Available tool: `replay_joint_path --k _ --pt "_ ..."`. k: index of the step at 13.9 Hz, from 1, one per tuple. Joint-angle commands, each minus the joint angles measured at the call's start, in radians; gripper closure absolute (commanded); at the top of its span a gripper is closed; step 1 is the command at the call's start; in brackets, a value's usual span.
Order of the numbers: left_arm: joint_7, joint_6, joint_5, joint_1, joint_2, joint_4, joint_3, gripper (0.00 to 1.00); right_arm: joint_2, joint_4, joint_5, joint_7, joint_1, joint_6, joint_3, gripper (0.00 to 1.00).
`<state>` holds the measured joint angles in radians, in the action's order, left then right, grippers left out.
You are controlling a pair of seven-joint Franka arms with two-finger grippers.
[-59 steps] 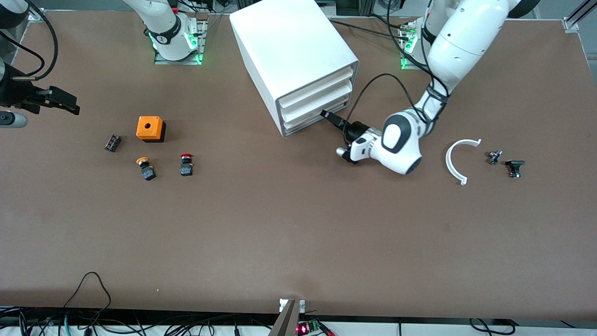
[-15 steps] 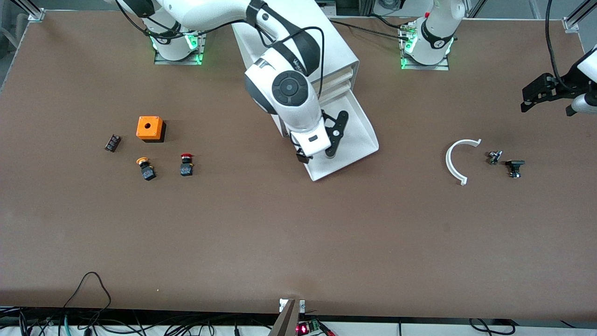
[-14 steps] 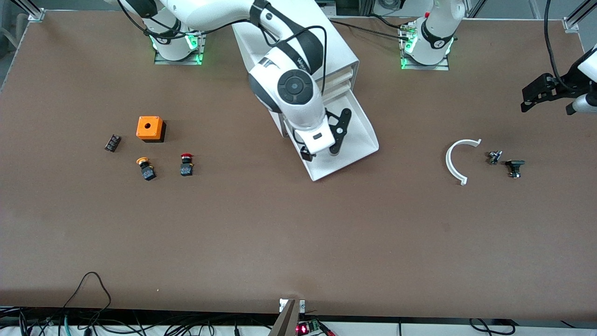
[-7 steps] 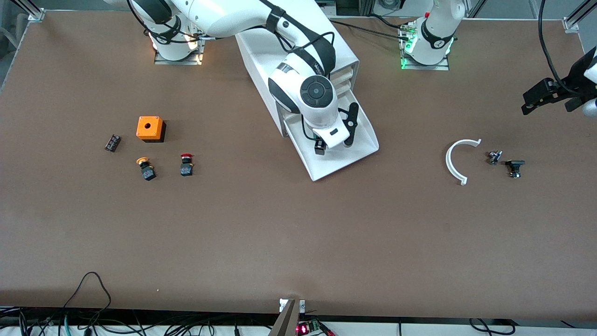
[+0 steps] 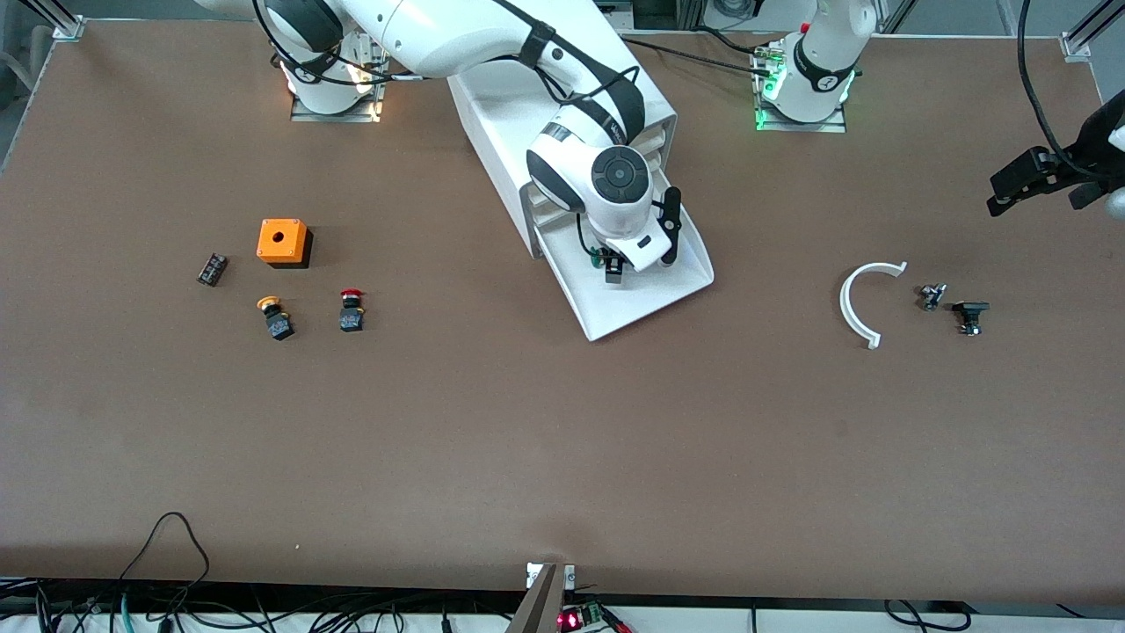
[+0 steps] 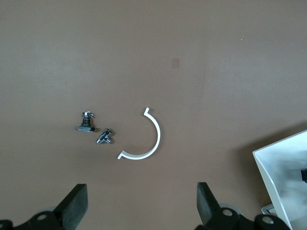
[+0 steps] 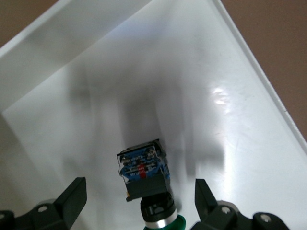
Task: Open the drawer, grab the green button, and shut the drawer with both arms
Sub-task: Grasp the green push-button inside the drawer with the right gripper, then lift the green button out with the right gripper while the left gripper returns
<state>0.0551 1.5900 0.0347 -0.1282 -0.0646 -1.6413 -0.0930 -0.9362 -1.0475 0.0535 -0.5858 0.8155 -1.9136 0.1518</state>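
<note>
The lowest drawer (image 5: 615,323) of the white cabinet (image 5: 501,132) is pulled out toward the front camera. The green-capped button (image 5: 597,259) lies on its side on the drawer floor. In the right wrist view its black body (image 7: 144,172) and green cap lie between my fingers on the white drawer floor (image 7: 201,86). My right gripper (image 5: 642,251) (image 7: 139,191) is open, low over the button and not touching it. My left gripper (image 5: 1011,185) (image 6: 141,201) is open and empty, held up over the left arm's end of the table, where that arm waits.
An orange box (image 5: 283,242), a red-capped button (image 5: 352,309), a yellow-orange-capped button (image 5: 275,316) and a small black part (image 5: 212,268) lie toward the right arm's end. A white curved piece (image 5: 857,303) (image 6: 148,139) and two small parts (image 5: 932,296) (image 5: 969,315) lie toward the left arm's end.
Earliest, the drawer was shut with my left gripper at its front; it is now open and that arm has withdrawn. My right gripper has come across from the right arm's end and down into the drawer, over the button.
</note>
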Motion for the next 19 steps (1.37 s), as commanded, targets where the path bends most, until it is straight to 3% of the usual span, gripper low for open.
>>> replay_joint_path --k 1,3,6,12,16,19 --pt "0.008 -0.028 0.010 0.004 0.020 0.038 0.004 0.00 -0.032 0.041 -0.014 -0.017 0.011 -0.005 -0.011 0.00" --pt "0.008 -0.028 0.008 0.004 0.020 0.038 0.006 0.00 -0.033 0.040 -0.029 -0.017 0.013 -0.007 -0.011 0.05" --pt "0.006 -0.028 0.008 0.004 0.022 0.038 0.006 0.00 -0.033 0.037 -0.055 -0.020 0.024 -0.007 -0.011 0.28" --pt "0.000 -0.028 -0.005 0.005 0.026 0.040 0.018 0.00 -0.033 0.038 -0.078 -0.055 0.037 -0.007 -0.011 0.56" --pt "0.002 -0.025 -0.004 0.008 0.031 0.049 0.018 0.00 -0.032 0.038 -0.103 -0.049 0.065 -0.007 -0.023 0.71" --pt "0.003 -0.022 -0.006 0.010 0.034 0.051 0.018 0.00 0.017 0.040 -0.093 -0.045 0.048 -0.010 -0.023 0.73"
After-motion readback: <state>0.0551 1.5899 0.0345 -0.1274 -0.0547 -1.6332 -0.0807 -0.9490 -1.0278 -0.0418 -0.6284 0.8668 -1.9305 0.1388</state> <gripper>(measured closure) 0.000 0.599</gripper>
